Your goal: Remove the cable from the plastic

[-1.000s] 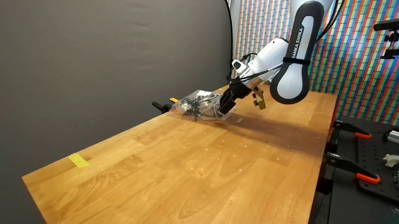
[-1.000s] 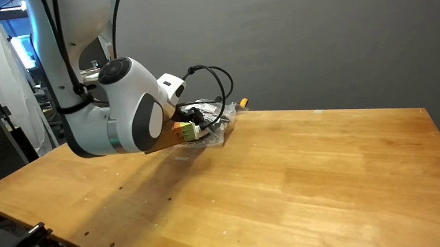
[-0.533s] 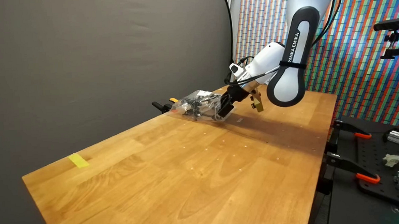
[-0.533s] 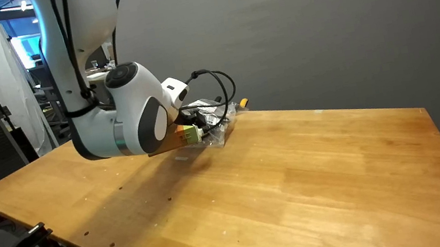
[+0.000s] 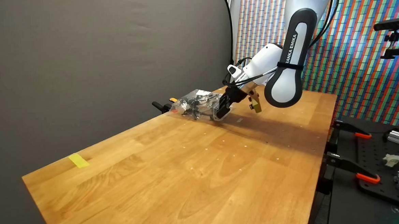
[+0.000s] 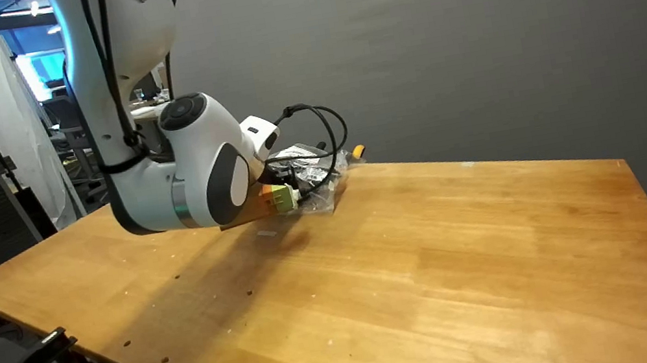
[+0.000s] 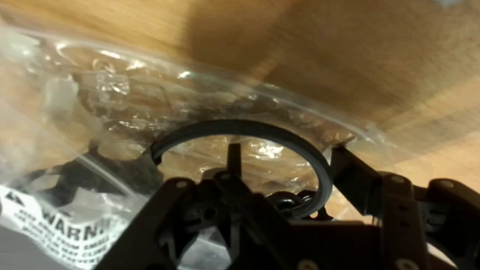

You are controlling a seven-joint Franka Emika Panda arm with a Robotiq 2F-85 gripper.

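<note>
Here, "EMIKA" arm point(image 5: 291, 51), bag point(image 7: 180, 90) labelled "WARN"

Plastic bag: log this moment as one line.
claw: open; cable: dark loop, partly between jaws in wrist view, not yet out of plastic bag; plastic bag: on table; contact: unclear

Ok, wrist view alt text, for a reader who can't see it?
The end effector is open at a curved black cable, one finger seen inside the curve, the other just outside. A clear plastic bag with a white warning label lies on the wooden tabletop.
</note>
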